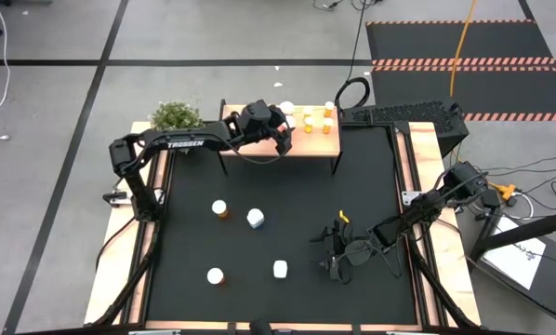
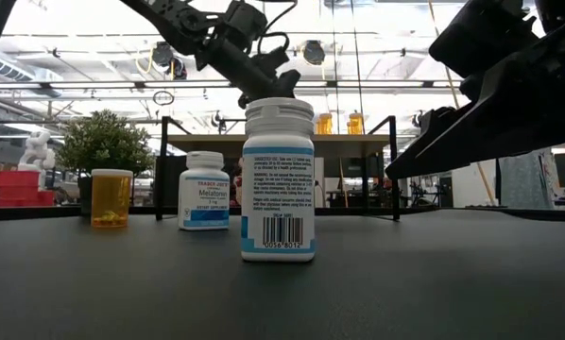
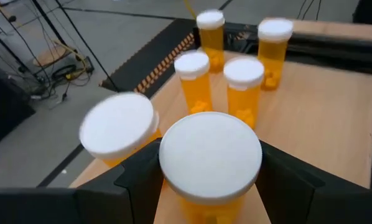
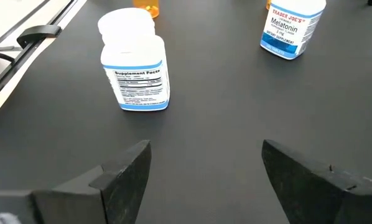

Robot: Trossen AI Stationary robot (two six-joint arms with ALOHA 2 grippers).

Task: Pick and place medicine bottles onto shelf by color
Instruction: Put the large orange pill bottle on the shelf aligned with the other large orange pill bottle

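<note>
The low light-wood shelf on thin black legs stands at the table's far edge and carries a group of translucent orange pill bottles with white caps, while on the black tabletop nearer the camera stand two white bottles and two more orange ones. Over the shelf, the left gripper clasps a large orange white-capped bottle between its fingers. The right gripper hangs low over the table with jaws spread wide and empty, facing a white supplement bottle.
</note>
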